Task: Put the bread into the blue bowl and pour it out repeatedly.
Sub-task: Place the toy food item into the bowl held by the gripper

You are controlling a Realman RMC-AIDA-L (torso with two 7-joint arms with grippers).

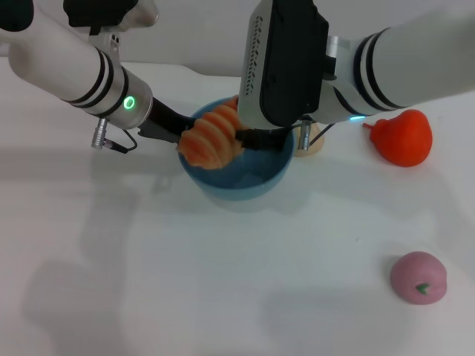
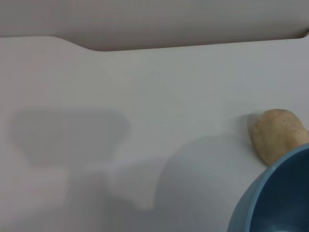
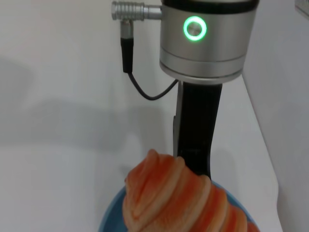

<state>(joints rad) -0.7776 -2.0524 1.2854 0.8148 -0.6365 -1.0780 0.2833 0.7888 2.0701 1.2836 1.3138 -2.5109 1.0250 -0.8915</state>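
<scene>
Orange bread (image 1: 211, 138) over bowl (image 1: 256, 182), long axis 2 to 8 o'clock | right hand (image 1: 249, 139) holds its 3 o'clock end | left hand (image 1: 178, 127) at bowl's 9 o'clock rim, gripper shut

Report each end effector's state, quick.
Left end effector: at the blue bowl rim; gripper shut.
Right end effector: holding the bread over the bowl.

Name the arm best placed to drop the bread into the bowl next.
Right. Its tool appears to hold the bread just above the blue bowl, so it likely only has to release. The left tool is at the bowl's rim, seemingly steadying it.
</scene>
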